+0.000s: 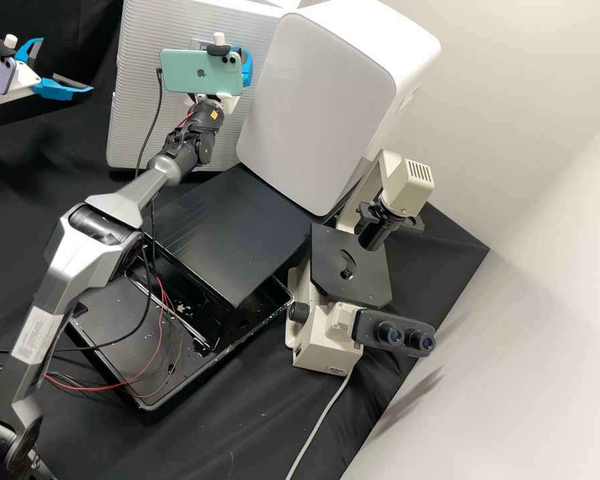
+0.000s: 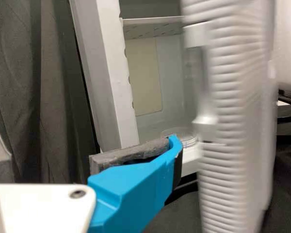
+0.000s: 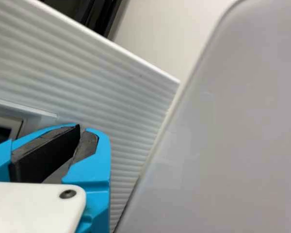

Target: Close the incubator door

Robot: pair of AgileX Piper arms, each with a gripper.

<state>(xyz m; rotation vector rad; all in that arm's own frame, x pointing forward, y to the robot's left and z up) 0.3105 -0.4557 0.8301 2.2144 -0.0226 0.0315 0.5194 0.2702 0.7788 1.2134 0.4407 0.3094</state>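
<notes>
Grey right arm (image 1: 67, 287) looms foremost, right gripper (image 1: 247, 67) at ribbed incubator door (image 1: 130, 120), fingers clenched. Door stands ajar beside white cabinet (image 1: 313, 100). Left gripper (image 1: 67, 65) hovers near door, fingers spread.

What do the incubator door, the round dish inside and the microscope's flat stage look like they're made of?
The incubator door looks like white moulded plastic, going by its even ribs. The dish is clear and glossy, thin at the rim: plastic or glass, I can't tell. The stage is matte black with crisp edges, probably painted metal.
</notes>
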